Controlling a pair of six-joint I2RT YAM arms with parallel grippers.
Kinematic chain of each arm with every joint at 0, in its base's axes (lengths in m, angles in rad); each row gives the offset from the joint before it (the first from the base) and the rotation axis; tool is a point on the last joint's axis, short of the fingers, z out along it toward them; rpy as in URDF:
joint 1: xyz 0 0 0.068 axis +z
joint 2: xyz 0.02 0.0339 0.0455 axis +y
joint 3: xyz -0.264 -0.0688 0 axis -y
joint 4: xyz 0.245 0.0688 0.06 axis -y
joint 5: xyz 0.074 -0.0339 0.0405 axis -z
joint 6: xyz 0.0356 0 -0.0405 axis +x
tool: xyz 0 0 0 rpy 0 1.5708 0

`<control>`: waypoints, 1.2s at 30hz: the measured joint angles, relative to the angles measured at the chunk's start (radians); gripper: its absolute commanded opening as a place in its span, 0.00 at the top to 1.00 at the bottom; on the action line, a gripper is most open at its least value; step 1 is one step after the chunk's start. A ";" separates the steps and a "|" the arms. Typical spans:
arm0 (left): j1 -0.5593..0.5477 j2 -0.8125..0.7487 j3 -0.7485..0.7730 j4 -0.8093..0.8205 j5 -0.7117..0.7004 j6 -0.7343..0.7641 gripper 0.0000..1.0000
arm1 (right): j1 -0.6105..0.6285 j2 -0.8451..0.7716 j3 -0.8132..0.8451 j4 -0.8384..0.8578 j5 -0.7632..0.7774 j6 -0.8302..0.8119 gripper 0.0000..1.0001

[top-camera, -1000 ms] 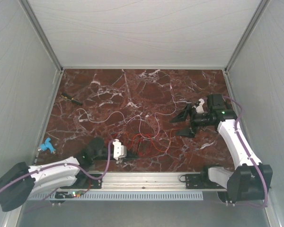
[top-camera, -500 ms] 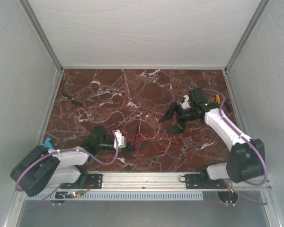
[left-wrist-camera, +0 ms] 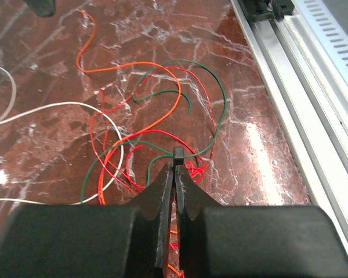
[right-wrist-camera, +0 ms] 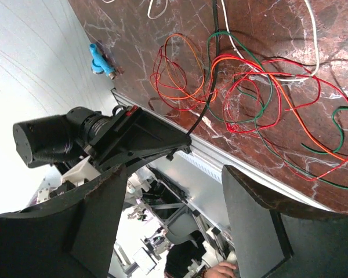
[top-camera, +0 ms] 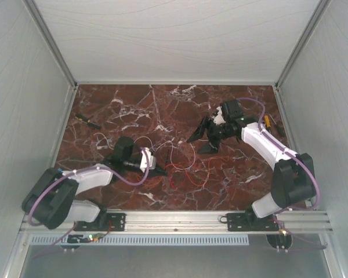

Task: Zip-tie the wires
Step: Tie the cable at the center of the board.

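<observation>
since a second ago both arms have reached further in from the near edge. the left gripper (left-wrist-camera: 177, 160) has moved a little further forward by the wires (left-wrist-camera: 145, 116), and the right gripper (top-camera: 196, 145) has swung in from the right side of the counter (top-camera: 180, 107) towards the middle.

the left jaws are pressed together on the zip tie (right-wrist-camera: 211, 75). its own wrist view shows only the strip's end, pinched right at the tips. the right wrist view shows the black strip running straight out from those jaws, crossing the red and orange loops.

the wires lie loose on the marble at centre front: red, orange and green strands tangled just ahead of the left jaws, with white strands curling away to the left. none of them is gathered or bound.

the right jaws stand wide apart with nothing between them. they are raised above the counter beyond the tangle and point at it and at the left gripper.

a small blue object (right-wrist-camera: 101, 61) sits near the counter's left edge, well apart from the wires.
</observation>
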 measured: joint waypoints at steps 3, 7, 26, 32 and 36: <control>0.010 0.077 0.021 -0.037 0.036 0.056 1.00 | 0.015 0.014 0.000 0.015 0.000 0.000 0.38; 0.016 0.139 0.033 -0.089 0.057 0.124 1.00 | 0.037 0.061 0.000 0.042 0.009 -0.015 0.43; 0.048 0.236 0.135 -0.260 0.108 0.315 1.00 | 0.109 0.559 0.421 0.222 0.231 -0.087 0.74; 0.050 0.262 0.153 -0.272 0.119 0.323 1.00 | 0.169 0.678 0.510 0.216 0.207 -0.127 0.79; 0.051 0.274 0.166 -0.275 0.129 0.325 1.00 | 0.219 0.684 0.504 0.215 0.177 -0.130 0.81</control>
